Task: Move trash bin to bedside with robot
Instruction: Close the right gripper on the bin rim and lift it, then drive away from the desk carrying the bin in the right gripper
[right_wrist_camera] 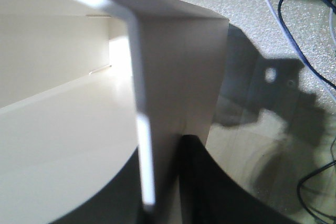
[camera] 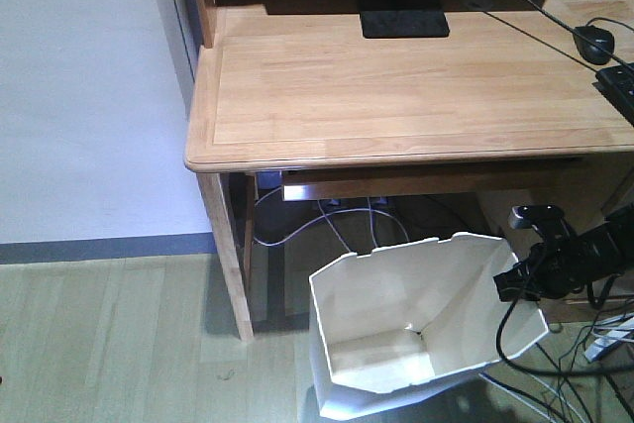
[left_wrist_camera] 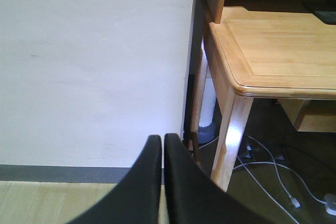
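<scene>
The white trash bin [camera: 416,294] hangs above the floor just in front of the wooden desk [camera: 396,86], its rim wall pinched by the right gripper [right_wrist_camera: 157,182], while the left gripper [left_wrist_camera: 162,148], facing the desk's left corner, is clenched empty.

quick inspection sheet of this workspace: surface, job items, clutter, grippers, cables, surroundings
surface: light wood floor
job's things: white trash bin, empty, held above the floor before the desk; bed not in view
clutter: monitor base and mouse on the desk
grippers: right gripper fingers clamp the bin's wall; left gripper shut, holding nothing
cables: white leads under the desk; black cable hangs beside the bin
surroundings: white wall with grey skirting
</scene>
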Controlling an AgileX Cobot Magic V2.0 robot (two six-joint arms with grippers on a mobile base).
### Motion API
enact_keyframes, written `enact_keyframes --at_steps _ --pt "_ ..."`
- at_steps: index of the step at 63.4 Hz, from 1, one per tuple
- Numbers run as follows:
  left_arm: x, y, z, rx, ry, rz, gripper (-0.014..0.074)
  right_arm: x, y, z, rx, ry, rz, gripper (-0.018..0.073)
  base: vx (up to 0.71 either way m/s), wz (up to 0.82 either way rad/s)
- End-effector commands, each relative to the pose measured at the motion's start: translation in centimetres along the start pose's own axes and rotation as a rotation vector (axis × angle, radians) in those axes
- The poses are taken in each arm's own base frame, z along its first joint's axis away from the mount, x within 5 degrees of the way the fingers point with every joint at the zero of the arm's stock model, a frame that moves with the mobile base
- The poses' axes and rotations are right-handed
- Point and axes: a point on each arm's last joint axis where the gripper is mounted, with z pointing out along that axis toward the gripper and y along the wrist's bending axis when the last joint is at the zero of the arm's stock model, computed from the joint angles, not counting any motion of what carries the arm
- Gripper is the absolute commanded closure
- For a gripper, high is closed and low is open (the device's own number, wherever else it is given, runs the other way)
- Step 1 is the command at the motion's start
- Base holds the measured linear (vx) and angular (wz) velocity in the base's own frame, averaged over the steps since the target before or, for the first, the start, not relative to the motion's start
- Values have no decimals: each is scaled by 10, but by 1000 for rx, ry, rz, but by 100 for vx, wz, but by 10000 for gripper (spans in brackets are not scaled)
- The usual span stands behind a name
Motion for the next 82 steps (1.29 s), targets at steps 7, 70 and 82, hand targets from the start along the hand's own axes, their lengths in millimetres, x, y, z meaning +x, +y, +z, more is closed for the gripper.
enact_keyframes --at_steps 7,70,82 --pt "-5 -1 -1 11 -76 -6 603 -9 34 -41 -160 -84 -4 564 0 0" --pt "-5 -1 -1 11 -76 -6 603 -9 37 -45 -177 -92 3 564 0 2" --pt "-5 -1 -1 11 -76 -6 603 -9 37 -45 -177 -92 3 564 -5 23"
